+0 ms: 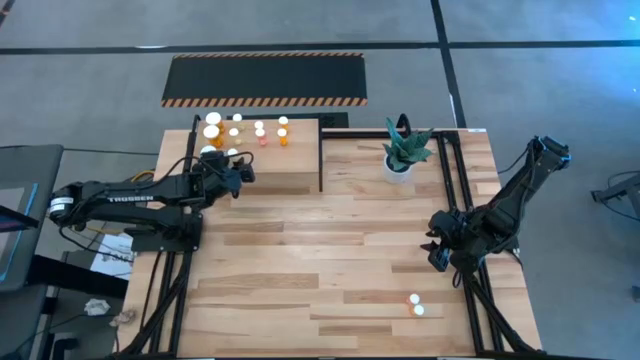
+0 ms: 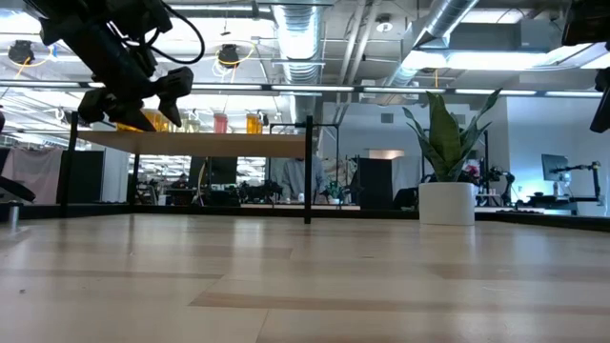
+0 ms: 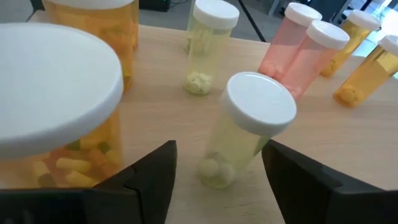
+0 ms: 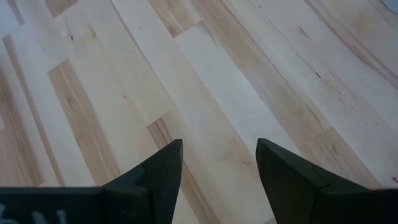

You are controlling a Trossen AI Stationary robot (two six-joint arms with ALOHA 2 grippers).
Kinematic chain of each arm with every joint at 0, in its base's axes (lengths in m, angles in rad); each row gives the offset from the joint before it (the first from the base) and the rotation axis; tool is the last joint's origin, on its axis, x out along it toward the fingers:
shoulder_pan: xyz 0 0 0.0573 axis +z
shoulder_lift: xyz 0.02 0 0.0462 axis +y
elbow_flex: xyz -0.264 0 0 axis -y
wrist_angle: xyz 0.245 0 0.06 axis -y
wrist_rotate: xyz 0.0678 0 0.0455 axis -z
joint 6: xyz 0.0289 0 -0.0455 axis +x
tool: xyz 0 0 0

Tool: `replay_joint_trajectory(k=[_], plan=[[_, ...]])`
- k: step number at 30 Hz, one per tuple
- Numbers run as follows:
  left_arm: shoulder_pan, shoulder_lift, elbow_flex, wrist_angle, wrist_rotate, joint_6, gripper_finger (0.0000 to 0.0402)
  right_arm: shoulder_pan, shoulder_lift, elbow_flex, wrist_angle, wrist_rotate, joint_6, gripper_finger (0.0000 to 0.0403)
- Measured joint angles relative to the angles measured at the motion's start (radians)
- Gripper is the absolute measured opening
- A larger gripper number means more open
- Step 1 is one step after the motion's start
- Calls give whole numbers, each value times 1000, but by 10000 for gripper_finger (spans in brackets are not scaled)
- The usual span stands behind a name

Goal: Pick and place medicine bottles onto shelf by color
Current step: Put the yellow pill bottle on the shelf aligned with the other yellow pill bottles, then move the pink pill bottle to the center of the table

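Left gripper [image 3: 217,180] hovers over the left end of the shelf [image 1: 295,170] with its fingers spread, and a pale yellowish bottle [image 3: 239,140] stands between them, leaning a little and apparently free of both pads, so I judge it has just been set down and is being let go. It sits close to another pale yellowish bottle [image 3: 205,50], which suits sorting by color. Nearer the wrist camera a larger orange bottle [image 3: 56,118] with a broad white cap holds mixed pills, and a second big orange one [image 3: 102,25] stands behind it. Farther along the plank two pinkish bottles [image 3: 298,50] stand touching, and beyond them are two orange ones [image 3: 367,68], so like colors appear to be grouped. From above, the white caps cluster on the shelf's left part while its right end is bare. To the right of the shelf a potted plant [image 1: 403,152] stands on the table [image 1: 300,260], clear of the work. Near the table's front right, two small bottles [image 1: 416,305] lie just beside each other, not yet shelved. Right gripper [image 4: 217,168] waits near the table's right edge, fingers spread over bare wood and holding nothing, probably placed for those two. None of the bottles shows a label; the only writing is "TROSSEN" on the left arm [image 1: 130,199].
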Motion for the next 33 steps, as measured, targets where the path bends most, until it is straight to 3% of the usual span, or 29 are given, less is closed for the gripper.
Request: replay_joint_trajectory(k=[10, 33], plan=[[0, -7, 0, 24, 24, -22, 238, 0, 0, 0, 0, 0, 0, 226], [0, -97, 2, 124, -1, 127, 238, 0, 0, 0, 0, 0, 0, 226]])
